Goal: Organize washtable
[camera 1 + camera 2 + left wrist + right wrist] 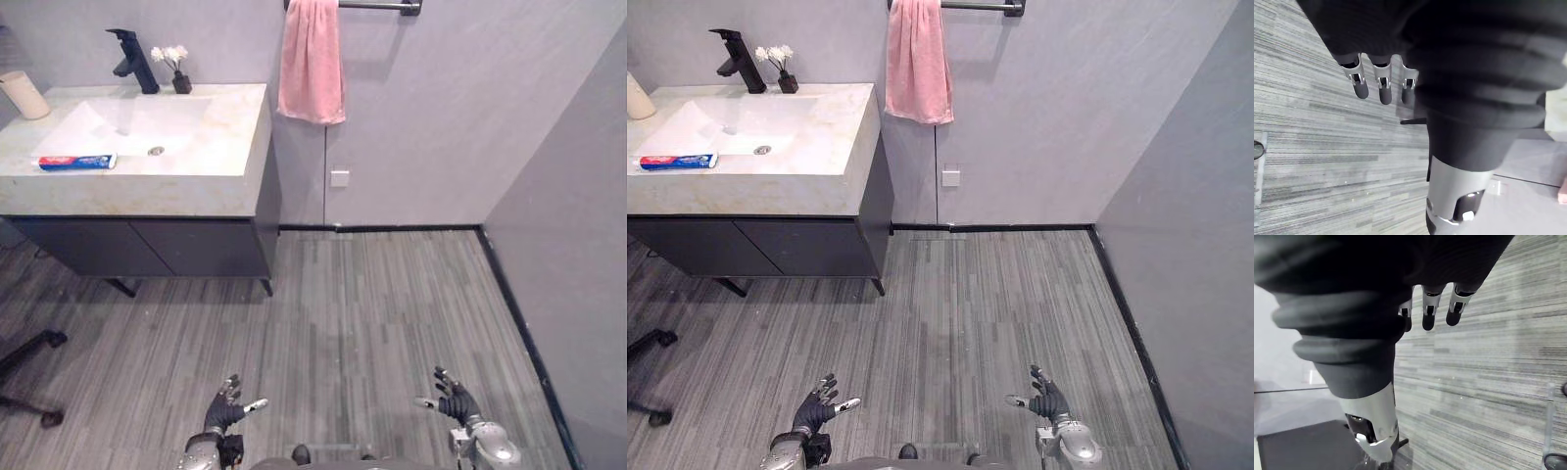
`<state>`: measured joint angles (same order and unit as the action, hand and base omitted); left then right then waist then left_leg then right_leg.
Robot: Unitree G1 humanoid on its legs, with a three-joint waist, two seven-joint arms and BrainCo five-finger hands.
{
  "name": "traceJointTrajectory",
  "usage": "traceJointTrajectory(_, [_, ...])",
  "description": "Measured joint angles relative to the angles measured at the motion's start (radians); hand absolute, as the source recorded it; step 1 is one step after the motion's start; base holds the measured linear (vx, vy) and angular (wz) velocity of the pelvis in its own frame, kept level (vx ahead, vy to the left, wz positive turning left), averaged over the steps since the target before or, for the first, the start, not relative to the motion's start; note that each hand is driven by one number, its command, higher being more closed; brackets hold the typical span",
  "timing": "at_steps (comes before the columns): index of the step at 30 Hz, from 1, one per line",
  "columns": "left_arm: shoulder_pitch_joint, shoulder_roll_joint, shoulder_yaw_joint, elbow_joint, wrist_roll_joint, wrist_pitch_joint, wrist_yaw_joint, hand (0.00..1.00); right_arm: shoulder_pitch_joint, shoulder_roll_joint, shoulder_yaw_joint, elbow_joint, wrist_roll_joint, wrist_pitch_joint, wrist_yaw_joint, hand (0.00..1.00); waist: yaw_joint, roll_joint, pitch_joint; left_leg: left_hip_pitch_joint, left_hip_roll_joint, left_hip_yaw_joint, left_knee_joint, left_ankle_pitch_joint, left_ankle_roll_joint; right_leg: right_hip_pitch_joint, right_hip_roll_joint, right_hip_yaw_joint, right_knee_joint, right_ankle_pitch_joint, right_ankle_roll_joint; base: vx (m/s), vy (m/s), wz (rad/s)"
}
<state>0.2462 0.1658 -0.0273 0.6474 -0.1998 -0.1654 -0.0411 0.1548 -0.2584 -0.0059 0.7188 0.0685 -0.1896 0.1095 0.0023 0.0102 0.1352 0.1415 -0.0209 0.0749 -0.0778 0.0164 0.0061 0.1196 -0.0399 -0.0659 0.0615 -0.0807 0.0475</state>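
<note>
The washtable (240,186) is a pale stone top with a white basin on a dark cabinet at the upper left. A red, white and blue toothpaste tube (77,162) lies on its front left edge. A beige cup (24,95) stands at the far left corner. A black tap (134,61) and a small dark vase of white flowers (179,71) stand at the back. My left hand (224,409) and right hand (455,401) hang low over the floor, far from the table, both open and holding nothing.
A pink towel (312,61) hangs from a wall rail right of the washtable. A dark chair base (27,377) with castors sits on the floor at the left. Grey walls close the room behind and at the right. Striped grey flooring (372,313) lies between me and the cabinet.
</note>
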Motion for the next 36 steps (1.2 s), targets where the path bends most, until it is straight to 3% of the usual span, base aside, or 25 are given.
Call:
traceJointTrajectory(2, [0.018, 0.000, 0.000, -0.011, 0.000, 0.000, -0.003, 0.00, 0.000, -0.005, 0.007, 0.000, -0.001, 0.000, 0.000, 0.00, -0.015, 0.001, 0.000, 0.003, 0.001, -0.005, -0.011, 0.001, -0.001, -0.003, 0.000, -0.011, 0.002, -0.008, -0.002, -0.07, -0.045, 0.07])
traceJointTrajectory(10, [0.025, 0.001, 0.000, -0.013, 0.014, 0.001, -0.013, 0.00, 0.012, -0.019, 0.001, 0.001, -0.001, 0.001, -0.008, 0.00, -0.022, 0.005, -0.001, -0.015, 0.004, 0.009, -0.017, -0.002, -0.006, -0.031, 0.003, -0.007, 0.002, -0.020, -0.001, -0.07, -0.035, -0.04])
traceJointTrajectory(16, [0.026, 0.001, 0.004, -0.020, 0.016, 0.001, 0.000, 0.00, -0.009, -0.026, -0.047, 0.001, 0.000, 0.002, -0.027, 0.00, -0.021, 0.006, -0.001, -0.044, 0.008, 0.067, -0.009, -0.021, 0.000, -0.077, 0.008, 0.053, 0.004, -0.019, -0.002, 0.05, 0.004, -0.27])
traceJointTrajectory(23, [-0.003, 0.003, 0.061, -0.072, 0.016, 0.002, 0.024, 0.00, -0.040, -0.023, -0.096, 0.002, 0.007, 0.005, -0.048, 0.00, -0.022, 0.018, 0.003, -0.107, 0.020, 0.141, 0.158, -0.151, 0.012, -0.090, 0.007, 0.122, 0.005, -0.019, 0.006, 0.17, 0.033, -0.36])
traceJointTrajectory(26, [-0.014, -0.011, 0.060, -0.093, 0.016, 0.002, 0.027, 0.00, -0.064, -0.024, -0.121, 0.002, 0.045, 0.012, -0.064, 0.00, -0.021, 0.032, 0.011, -0.119, 0.026, 0.157, 0.222, -0.219, 0.020, -0.104, 0.006, 0.134, 0.051, -0.049, 0.034, 0.15, 0.054, -0.24])
traceJointTrajectory(27, [-0.014, -0.016, 0.060, -0.098, 0.016, 0.002, 0.027, 0.00, -0.071, -0.024, -0.125, 0.002, 0.049, 0.013, -0.067, 0.00, -0.021, 0.036, 0.013, -0.124, 0.028, 0.164, 0.238, -0.235, 0.022, -0.125, 0.006, 0.139, 0.093, -0.068, 0.041, 0.16, 0.084, -0.27])
traceJointTrajectory(29, [-0.025, -0.027, 0.051, -0.101, 0.016, 0.004, 0.027, 0.00, -0.096, -0.021, -0.140, 0.002, 0.057, 0.016, -0.067, 0.00, -0.019, 0.050, 0.029, -0.122, 0.024, 0.174, 0.269, -0.281, 0.038, -0.260, 0.004, 0.141, 0.392, -0.136, 0.091, 0.14, 0.113, -0.17])
traceJointTrajectory(31, [-0.041, -0.014, 0.034, -0.102, 0.016, 0.005, 0.035, 0.00, -0.094, -0.013, -0.139, 0.002, 0.057, 0.022, -0.066, 0.00, -0.025, 0.045, 0.049, -0.060, 0.009, 0.161, 0.252, -0.303, 0.051, -0.389, -0.017, 0.086, 0.666, -0.170, 0.080, 0.19, 0.090, 0.09])
traceJointTrajectory(33, [-0.046, -0.004, 0.034, -0.100, 0.016, 0.006, 0.047, 0.00, -0.094, -0.012, -0.131, 0.001, 0.056, 0.023, -0.065, 0.00, -0.035, 0.051, 0.059, 0.000, 0.013, 0.142, 0.224, -0.313, 0.044, -0.458, -0.014, 0.024, 0.659, -0.204, 0.043, 0.28, 0.063, 0.26])
traceJointTrajectory(35, [-0.068, 0.003, 0.035, -0.097, 0.016, 0.005, 0.052, 0.00, -0.098, -0.014, -0.128, -0.001, 0.056, 0.023, -0.064, 0.00, -0.050, 0.057, 0.066, 0.023, 0.026, 0.114, 0.212, -0.318, 0.034, -0.513, -0.003, -0.004, 0.593, -0.198, 0.035, 0.37, -0.021, 0.53])
traceJointTrajectory(36, [-0.090, 0.003, 0.035, -0.097, 0.016, 0.005, 0.063, 0.00, -0.099, -0.024, -0.112, -0.001, 0.056, 0.023, -0.063, 0.00, -0.057, 0.063, 0.079, 0.042, 0.040, 0.097, 0.213, -0.331, 0.013, -0.547, 0.013, -0.010, 0.518, -0.176, 0.026, 0.45, -0.078, 0.67])
